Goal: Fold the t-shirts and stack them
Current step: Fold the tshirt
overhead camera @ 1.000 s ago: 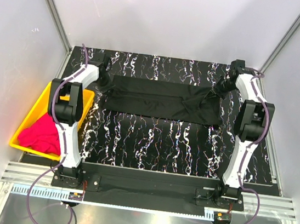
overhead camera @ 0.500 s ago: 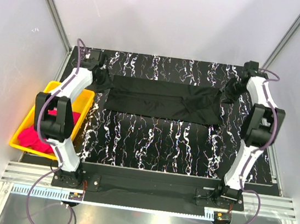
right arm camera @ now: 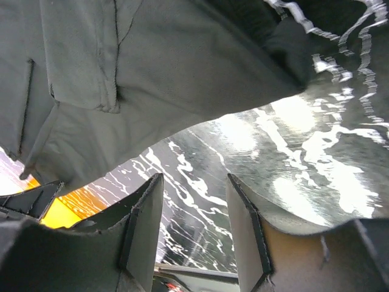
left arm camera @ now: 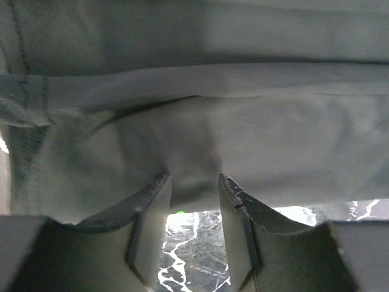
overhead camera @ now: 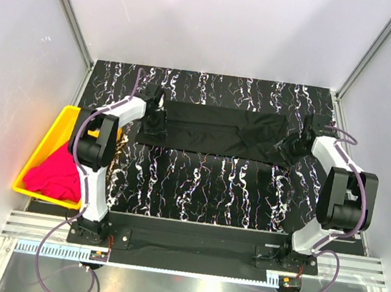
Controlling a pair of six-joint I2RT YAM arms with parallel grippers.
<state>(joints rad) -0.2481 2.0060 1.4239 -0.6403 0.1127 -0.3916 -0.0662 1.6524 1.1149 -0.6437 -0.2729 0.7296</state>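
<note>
The black t-shirt (overhead camera: 212, 130) lies flat as a wide folded band across the back half of the table. My left gripper (overhead camera: 154, 117) is at its left end, low over the cloth. In the left wrist view the jaws (left arm camera: 194, 179) stand open with the shirt's near edge (left arm camera: 243, 134) at the fingertips. My right gripper (overhead camera: 292, 148) is at the shirt's right end. In the right wrist view it (right arm camera: 194, 176) is open and empty, with the cloth (right arm camera: 152, 67) just beyond the tips. The magenta-pink t-shirt (overhead camera: 51, 176) lies crumpled in the tray.
The yellow tray (overhead camera: 66, 116) sits on the table's left edge beside the left arm. The black marbled table (overhead camera: 204, 190) runs bare from the shirt to the front edge. White walls and metal frame posts enclose the back and sides.
Both grippers have come back from the shirt's far corners to its left and right ends, nearer to me. The black shirt lies much as before.
</note>
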